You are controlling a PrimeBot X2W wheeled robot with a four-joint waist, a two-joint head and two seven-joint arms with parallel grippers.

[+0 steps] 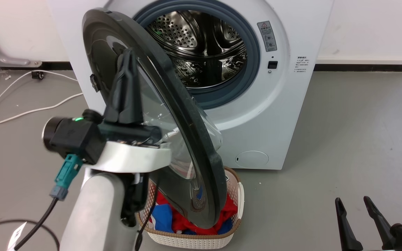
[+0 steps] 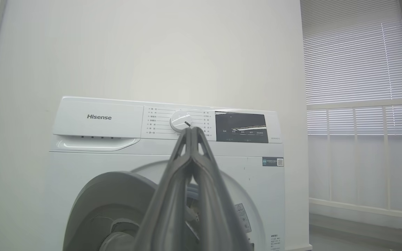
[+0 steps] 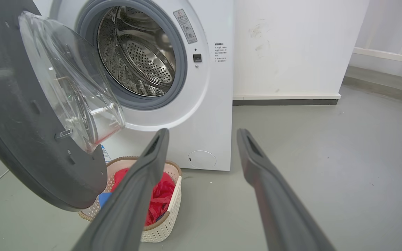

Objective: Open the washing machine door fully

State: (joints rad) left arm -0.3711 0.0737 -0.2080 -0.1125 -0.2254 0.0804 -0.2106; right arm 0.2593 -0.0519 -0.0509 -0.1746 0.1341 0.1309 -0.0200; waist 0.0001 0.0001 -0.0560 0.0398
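Note:
The white washing machine stands ahead with its steel drum exposed. The washing machine door, black with a clear domed window, is swung out about edge-on toward me, hinged on the left. My left gripper is shut, fingers pointing up along the door's outer face; I cannot tell whether they touch it. In the left wrist view the closed left gripper points at the control panel of the washing machine, with the door low on the left. My right gripper hangs open at the lower right, empty. The right wrist view has the right gripper open, facing the machine's lower right edge, with the door off to the left.
A white woven basket of red and blue laundry sits on the floor under the door's lower edge, also seen as the basket. White cables run across the floor on the left. Grey floor spreads to the right of the machine.

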